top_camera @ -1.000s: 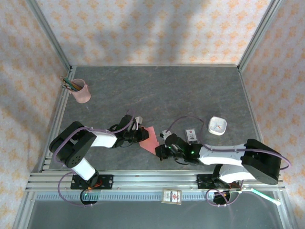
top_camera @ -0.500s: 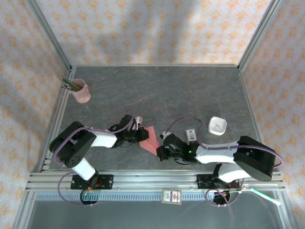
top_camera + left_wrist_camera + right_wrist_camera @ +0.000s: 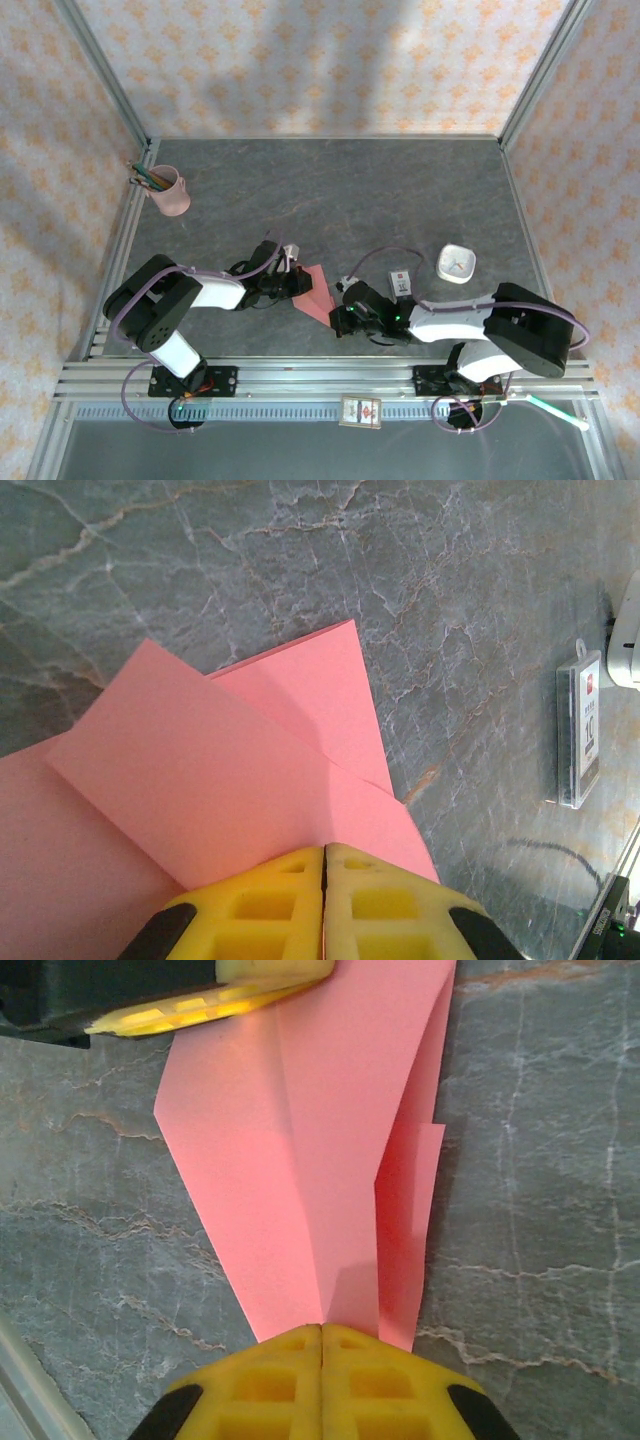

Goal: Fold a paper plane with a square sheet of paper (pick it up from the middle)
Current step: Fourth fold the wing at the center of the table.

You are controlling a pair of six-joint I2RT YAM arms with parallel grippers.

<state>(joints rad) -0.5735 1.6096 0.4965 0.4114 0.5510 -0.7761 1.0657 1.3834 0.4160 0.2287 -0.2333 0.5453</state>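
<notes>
Mid-fold: pink sheet (image 3: 316,288), creased into layered flaps, sits front-centre on the table (image 3: 400,190) betw. both arms. Left gripper (image 3: 324,852) is pinched shut on one edge, right gripper (image 3: 322,1330) clamped tight on the narrow end. Next, prob.: flatten the crease w/o tearing. Small box (image 3: 401,283) and white dish (image 3: 456,263) are near on the right; pencil cup (image 3: 170,192) is well apart.

Blk/white arms (image 3: 215,293), purple cables (image 3: 390,250), yellow ribbed fingers (image 3: 260,920).

Salmon-pink paper (image 3: 316,290) lies creased into overlapping flaps.
</notes>
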